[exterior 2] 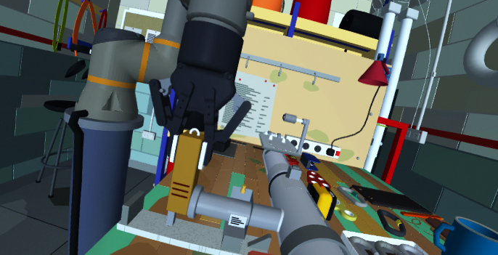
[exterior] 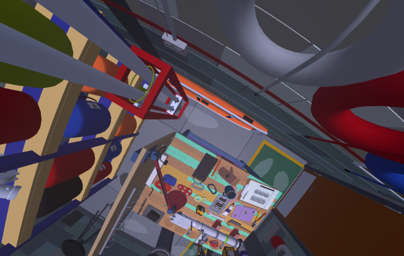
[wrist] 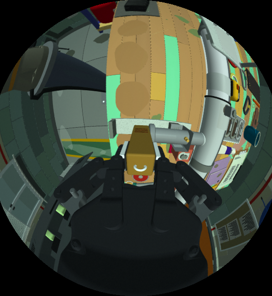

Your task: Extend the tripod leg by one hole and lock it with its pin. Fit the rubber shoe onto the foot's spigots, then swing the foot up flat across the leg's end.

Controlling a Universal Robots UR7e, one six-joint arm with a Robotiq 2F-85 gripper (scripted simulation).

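The ochre foot (exterior 2: 185,172) stands upright across the end of the grey tripod leg (exterior 2: 236,209), on a pale base plate at the bench's near edge. My gripper (exterior 2: 189,143) is above it, its fingers clamped on the two sides of the foot's top (wrist: 140,157). A white ring (exterior 2: 195,131) sits on that top face. A small yellow pin (exterior 2: 243,189) stands on top of the leg's grey clamp block. The leg (wrist: 175,136) lies level along the plate. I cannot make out a rubber shoe as a separate part.
A thick grey pipe (exterior 2: 297,199) lies along the bench right of the leg. Beyond it lie a yellow tape measure (exterior 2: 323,198), carabiners, a black slab and a blue mug (exterior 2: 468,236). The robot's pedestal (exterior 2: 98,178) stands left. A pegboard wall closes the far side.
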